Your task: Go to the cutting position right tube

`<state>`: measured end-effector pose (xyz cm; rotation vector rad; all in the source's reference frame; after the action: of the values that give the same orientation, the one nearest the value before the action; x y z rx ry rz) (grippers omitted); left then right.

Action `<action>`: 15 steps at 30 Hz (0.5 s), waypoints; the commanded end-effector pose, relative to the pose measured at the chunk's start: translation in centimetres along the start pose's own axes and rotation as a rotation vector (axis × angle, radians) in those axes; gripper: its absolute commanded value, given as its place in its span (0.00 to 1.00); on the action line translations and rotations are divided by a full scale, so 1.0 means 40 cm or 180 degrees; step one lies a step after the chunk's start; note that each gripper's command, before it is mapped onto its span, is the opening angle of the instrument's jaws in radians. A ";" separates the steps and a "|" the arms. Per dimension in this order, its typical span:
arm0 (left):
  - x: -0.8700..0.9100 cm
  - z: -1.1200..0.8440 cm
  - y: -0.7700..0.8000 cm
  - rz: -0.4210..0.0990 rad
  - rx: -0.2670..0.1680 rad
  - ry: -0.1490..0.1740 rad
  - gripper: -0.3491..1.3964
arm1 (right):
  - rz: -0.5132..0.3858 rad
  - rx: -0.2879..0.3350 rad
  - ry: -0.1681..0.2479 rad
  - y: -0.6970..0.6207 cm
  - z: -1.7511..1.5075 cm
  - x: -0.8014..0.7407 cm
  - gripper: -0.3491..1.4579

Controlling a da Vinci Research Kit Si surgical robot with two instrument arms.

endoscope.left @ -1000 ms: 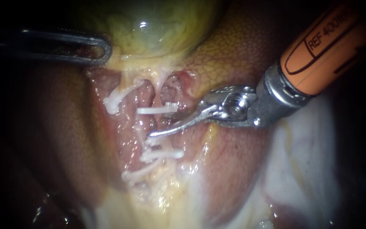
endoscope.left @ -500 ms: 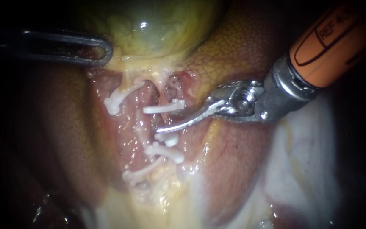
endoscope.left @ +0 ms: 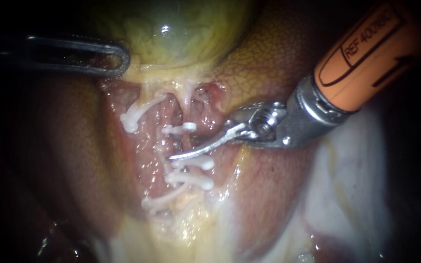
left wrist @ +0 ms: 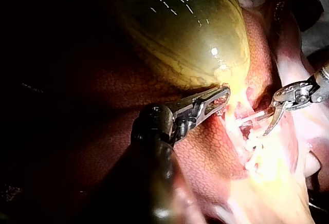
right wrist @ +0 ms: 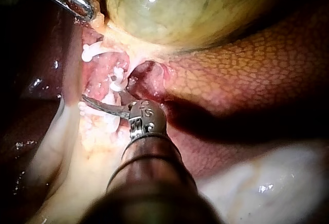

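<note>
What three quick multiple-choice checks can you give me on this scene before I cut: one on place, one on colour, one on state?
1. Where does the right instrument have its tip?
A) on the gallbladder
B) among the white clips
C) against the left instrument

2. What colour is the right instrument's shaft?
A) blue
B) green
C) orange

3. How do the left instrument's jaws stand?
A) wide open, clear of tissue
B) shut on the gallbladder's lower edge
C) out of view

Answers:
1 B: in the endoscope view the tip lies between the upper clip and the lower ones, well below the gallbladder.
2 C: the shaft shows orange above the metal wrist.
3 B: in the left wrist view the jaws lie together on the yellowish tissue at the gallbladder's edge.
</note>
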<state>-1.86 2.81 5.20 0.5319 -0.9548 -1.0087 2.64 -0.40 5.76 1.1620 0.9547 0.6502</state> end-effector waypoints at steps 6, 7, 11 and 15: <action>0.0000 -0.0001 -0.0002 0.0000 0.0000 0.0000 0.00 | -0.0252 0.0255 0.0240 0.0028 0.0011 0.0014 0.85; 0.0000 -0.0002 -0.0002 0.0000 0.0000 0.0000 0.00 | -0.0281 0.0299 0.0266 0.0032 0.0010 0.0016 0.85; 0.0000 -0.0002 -0.0002 -0.0001 0.0000 0.0000 0.00 | -0.0550 0.0464 0.0359 0.0047 0.0007 0.0016 0.77; -0.0001 -0.0001 -0.0002 -0.0001 0.0000 0.0000 0.00 | -0.0868 0.0548 0.0365 0.0059 0.0011 0.0012 0.69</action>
<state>-1.86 2.81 5.19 0.5324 -0.9547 -1.0084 2.72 -0.32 5.99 1.1215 1.2717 0.4017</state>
